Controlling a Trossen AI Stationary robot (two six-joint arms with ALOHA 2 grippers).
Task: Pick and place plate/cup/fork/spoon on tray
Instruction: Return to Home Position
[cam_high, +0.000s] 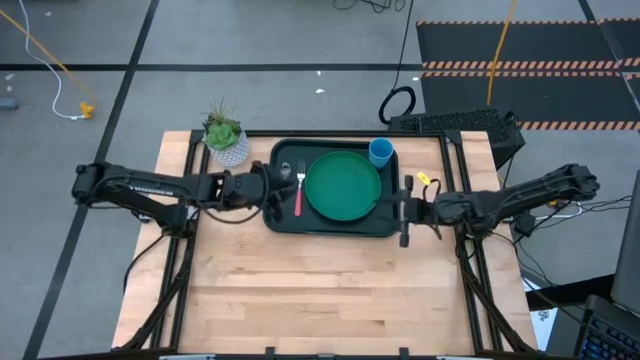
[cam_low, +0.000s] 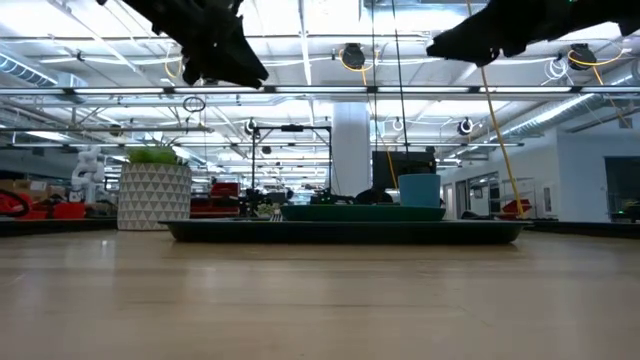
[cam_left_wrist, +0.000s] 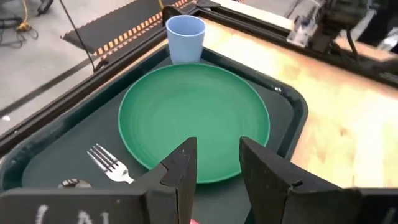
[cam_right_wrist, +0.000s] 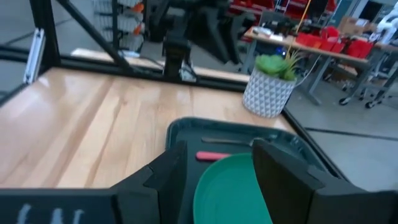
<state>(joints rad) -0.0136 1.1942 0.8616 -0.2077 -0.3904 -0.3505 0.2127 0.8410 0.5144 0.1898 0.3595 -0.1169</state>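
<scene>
The dark tray (cam_high: 330, 227) lies at the table's far middle. On it rest the green plate (cam_high: 342, 186), the light-blue cup (cam_high: 381, 152) upright at its far right corner, the red-handled fork (cam_high: 298, 196) left of the plate, and the silver spoon (cam_right_wrist: 225, 142) beside the fork. My left gripper (cam_left_wrist: 217, 168) is open and empty, high above the fork's handle at the tray's left part. My right gripper (cam_right_wrist: 214, 168) is open and empty, above the tray's right rim. In the low view both grippers, the left (cam_low: 215, 45) and the right (cam_low: 480, 40), are well above the table.
A white patterned pot with a green plant (cam_high: 226, 140) stands on the table at the tray's far left corner. A small yellow tag is on my right arm's cable. Bare wooden table (cam_high: 320, 290) lies between the tray and the near edge.
</scene>
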